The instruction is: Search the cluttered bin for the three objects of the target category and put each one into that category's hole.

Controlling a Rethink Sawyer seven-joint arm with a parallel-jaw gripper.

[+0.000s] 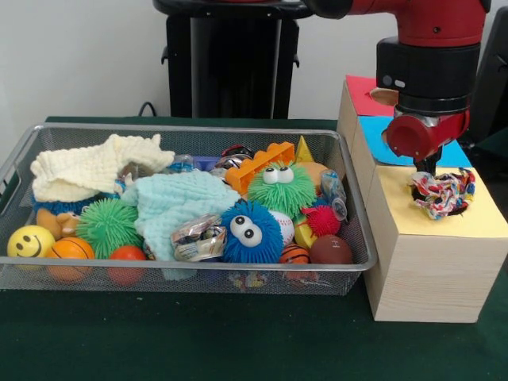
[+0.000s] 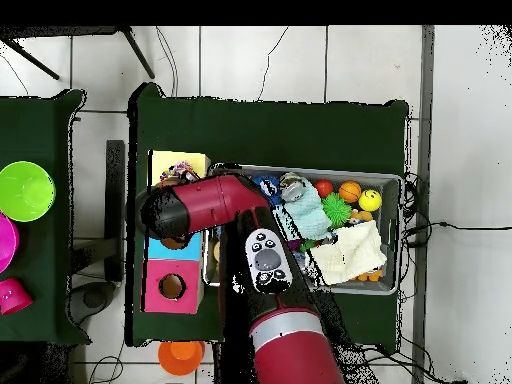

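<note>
Front view: we see the arm (image 1: pixel 425 71) come down at about two o'clock in the picture, over the wooden box (image 1: pixel 432 270) that stands just beside the bin's right wall. The gripper (image 1: pixel 427 167) is low over the box's yellow panel (image 1: pixel 476 218), and only a dark stub shows below the red wrist, so we cannot tell whether the claw is apart or together. A rope toy (image 1: pixel 443 193), knotted in many colours, lies at the yellow panel's hole, directly under the gripper and seemingly touching it. Behind the yellow panel the box has a blue panel (image 1: pixel 385 135) and then a red panel (image 1: pixel 361 91) with a round hole. The bin (image 1: pixel 198 274), a wire mesh basket, is at nine o'clock from the box. In it we see a cream cloth (image 1: pixel 87 167), a pale teal cloth (image 1: pixel 178 202), a blue fuzzy ball (image 1: pixel 250 232) and a green fuzzy ball (image 1: pixel 279 186), both with eyes, a smiley ball (image 1: pixel 30 240), two small basketballs and an orange plastic piece (image 1: pixel 258 167). In the overhead view the arm (image 2: pixel 205 205) covers the middle of the box, and the rope toy (image 2: pixel 178 176) peeks out at its yellow end.
</note>
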